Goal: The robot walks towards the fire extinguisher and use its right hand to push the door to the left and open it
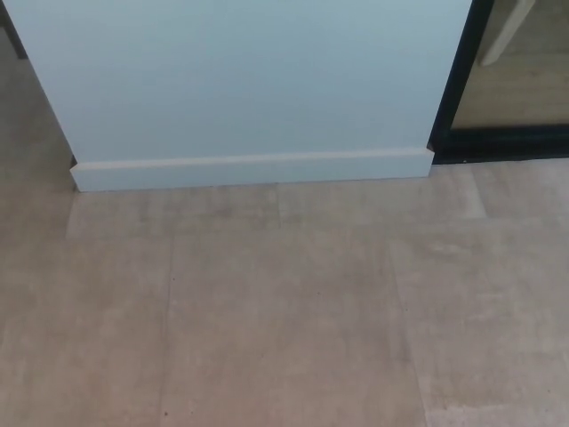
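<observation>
A pale blue-white wall section [249, 80] with a white skirting board [253, 169] fills the upper part of the head view. To its right stands a black-framed panel [455, 89], which may be the door, with a beige surface behind it [516, 98]. No fire extinguisher shows. Neither of my hands nor any part of my arms is in the picture.
Grey tiled floor [284, 311] stretches from the skirting board to the bottom edge. The wall's left corner [73, 165] gives onto more floor at the far left. A pale slanted bar [508, 31] shows at the top right behind the black frame.
</observation>
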